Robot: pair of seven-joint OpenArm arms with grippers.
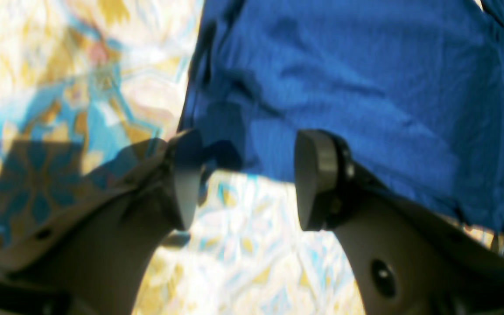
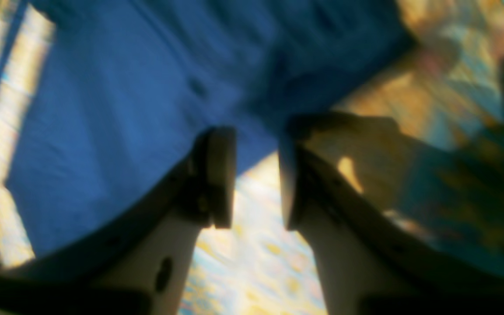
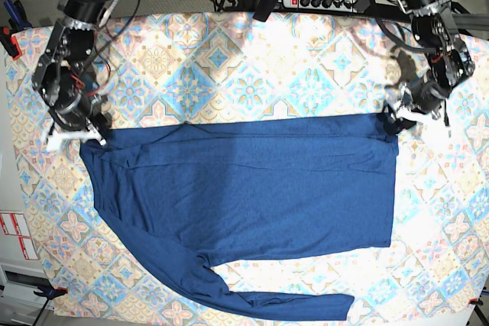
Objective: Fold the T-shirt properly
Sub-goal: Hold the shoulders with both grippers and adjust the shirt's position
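Base cam, T-shirt flat, both grippers open

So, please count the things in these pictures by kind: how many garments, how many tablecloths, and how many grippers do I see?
Garments: 1, the T-shirt, dark blue, lying on the cloth.
Tablecloths: 1, the tablecloth, with a pastel tile pattern.
Grippers: 2, the left gripper and the right gripper, each at an upper corner of the shirt, jaws apart.
Total: 4
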